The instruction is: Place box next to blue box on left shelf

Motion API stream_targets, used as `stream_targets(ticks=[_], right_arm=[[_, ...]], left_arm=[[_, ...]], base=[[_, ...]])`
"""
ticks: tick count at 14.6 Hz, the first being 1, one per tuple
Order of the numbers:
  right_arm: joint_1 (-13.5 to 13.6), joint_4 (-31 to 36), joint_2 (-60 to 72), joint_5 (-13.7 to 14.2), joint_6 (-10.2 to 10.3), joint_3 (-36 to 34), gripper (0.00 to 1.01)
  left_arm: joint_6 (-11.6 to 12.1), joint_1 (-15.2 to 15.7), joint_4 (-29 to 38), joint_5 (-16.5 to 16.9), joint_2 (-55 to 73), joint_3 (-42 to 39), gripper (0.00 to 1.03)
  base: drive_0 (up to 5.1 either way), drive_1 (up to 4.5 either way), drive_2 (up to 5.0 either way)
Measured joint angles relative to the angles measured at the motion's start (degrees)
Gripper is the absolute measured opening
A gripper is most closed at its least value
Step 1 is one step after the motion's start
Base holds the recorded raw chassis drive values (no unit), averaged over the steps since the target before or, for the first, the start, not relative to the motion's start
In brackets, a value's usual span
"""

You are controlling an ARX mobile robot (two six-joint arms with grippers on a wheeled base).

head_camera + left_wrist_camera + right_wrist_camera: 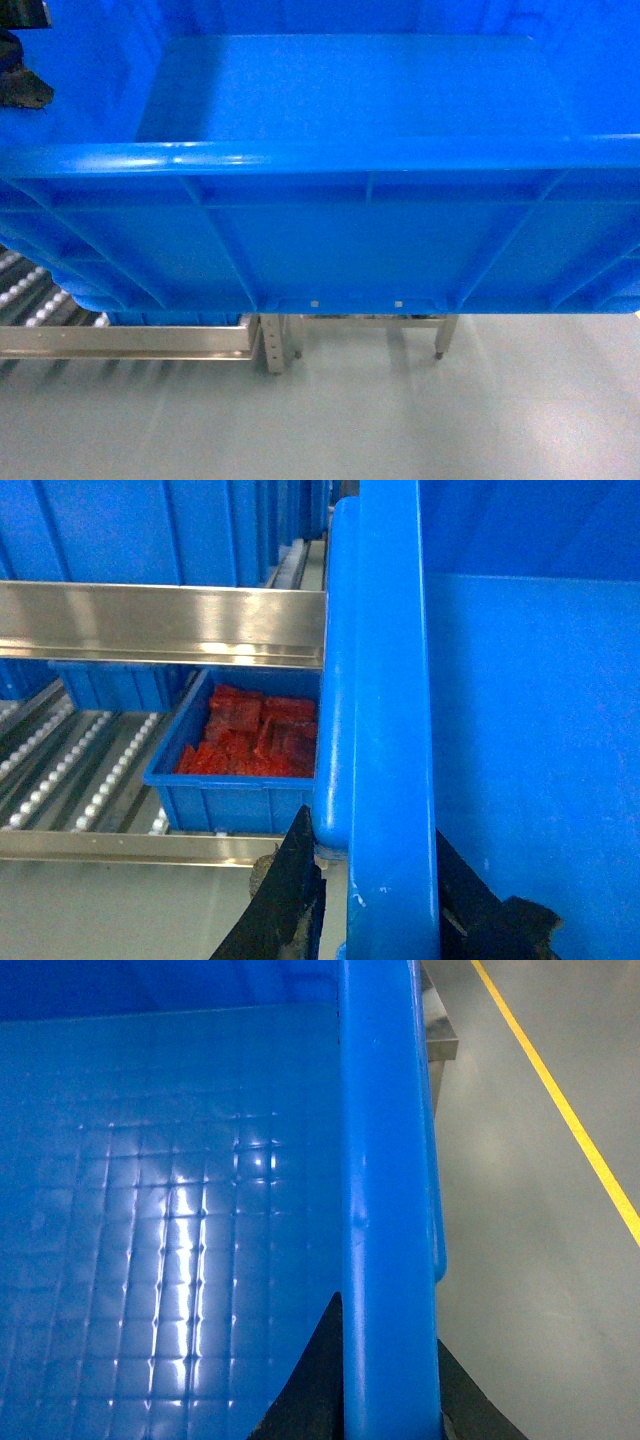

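Blue plastic box (340, 230) fills the head view, held above the grey floor (400, 420). Left gripper (375, 900) and right gripper (385, 1390) each have jaws clenched on a side rim. Left shelf (40, 295) sits at eight o'clock, carrying a small blue bin (235, 780) of red parts (255, 735).

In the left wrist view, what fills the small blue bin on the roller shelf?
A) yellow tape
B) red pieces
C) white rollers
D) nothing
B: the small blue bin on the left shelf holds a pile of red pieces, seen past the box rim.
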Motion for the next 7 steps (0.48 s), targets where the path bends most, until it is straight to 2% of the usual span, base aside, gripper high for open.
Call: stream_targets(ticks=[7], right_arm=[[0.0, 0.2, -0.1, 0.0, -0.1, 0.0, 0.08]], left_arm=[[-0.1, 0.0, 0.2, 0.0, 0.0, 0.0, 0.16]], base=[[-4.6, 1.85, 3.6]])
